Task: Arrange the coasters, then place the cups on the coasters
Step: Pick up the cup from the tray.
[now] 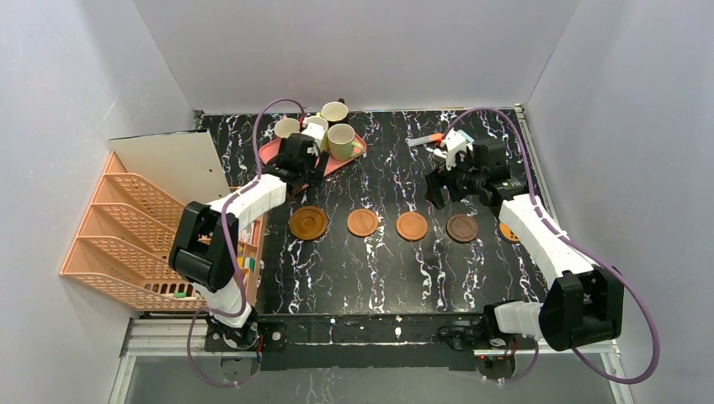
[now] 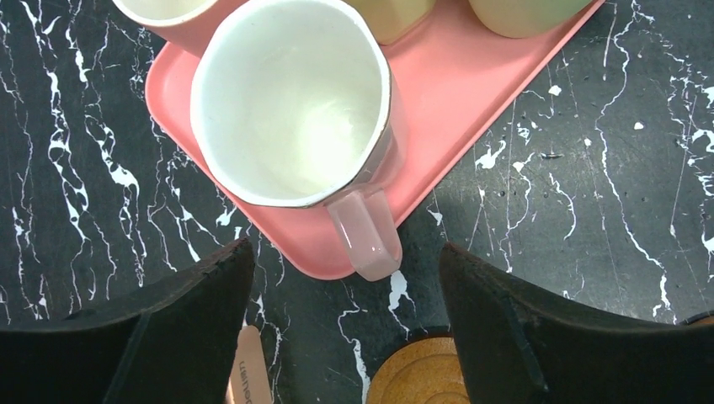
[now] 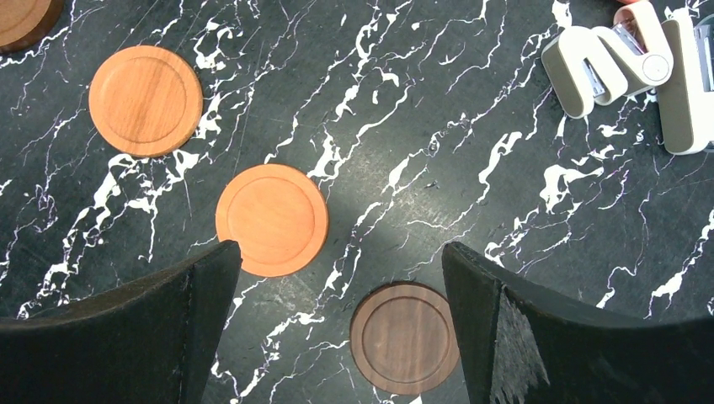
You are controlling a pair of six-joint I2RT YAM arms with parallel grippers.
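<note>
Left fingers (image 2: 168,337): released, spread wide with nothing between them; they hover at the near edge of the pink tray (image 2: 471,109), and the handle of the pale pink cup (image 2: 286,101) points into the gap, untouched.
Right fingers (image 3: 126,337): released and bare, hanging over the right part of the coaster row.
Bench (image 1: 387,278): black marbled top that carries every task thing.
File rack (image 1: 118,244): orange mesh, against the bench's left edge; no part in the task.
Tray: far-left corner of the bench, set askew.
Cups: all crowded on the tray. The pale pink one is nearest the tray's near edge, the yellow-green cup (image 1: 341,141) is at its right side, and the dark cup (image 1: 334,112) is behind.
Coasters: one row across the middle of the bench, none bearing a cup. The leftmost coaster (image 1: 308,222) lies just near of the tray, and the dark brown coaster (image 3: 404,337) lies toward the right. A fifth coaster (image 1: 508,231) shows only partly under the right arm, by the right edge.
Step in hand: the row looks laid, so the arranging seems done; this is the reach for the first cup.
Next move: likely to ease forward and down, clench on the pale pink cup's wall or handle, lift it clear of its neighbours and set it square on the leftmost coaster.
</note>
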